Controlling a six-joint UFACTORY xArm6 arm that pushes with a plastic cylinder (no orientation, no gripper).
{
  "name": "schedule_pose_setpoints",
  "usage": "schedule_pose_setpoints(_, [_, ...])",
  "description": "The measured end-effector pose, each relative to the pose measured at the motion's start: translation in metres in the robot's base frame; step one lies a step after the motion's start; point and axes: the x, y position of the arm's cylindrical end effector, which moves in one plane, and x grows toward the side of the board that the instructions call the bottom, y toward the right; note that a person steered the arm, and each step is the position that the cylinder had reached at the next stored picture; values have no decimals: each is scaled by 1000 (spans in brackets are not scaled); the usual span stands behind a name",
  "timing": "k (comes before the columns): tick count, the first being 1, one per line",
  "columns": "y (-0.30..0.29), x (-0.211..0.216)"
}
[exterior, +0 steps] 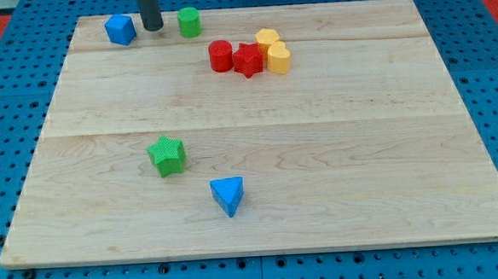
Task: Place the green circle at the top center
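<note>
The green circle stands near the board's top edge, left of centre. My tip rests on the board just to the view's left of it, a small gap apart. A blue block, a cube-like shape, sits just left of my tip.
A red cylinder, a red star and two yellow blocks cluster right of the green circle. A green star and a blue triangle lie lower left of centre on the wooden board.
</note>
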Motion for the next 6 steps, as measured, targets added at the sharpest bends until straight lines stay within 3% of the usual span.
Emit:
schedule_pose_setpoints(2, [83, -7])
schedule_pose_setpoints(4, [70, 24])
schedule_pose_setpoints(6, [145, 24])
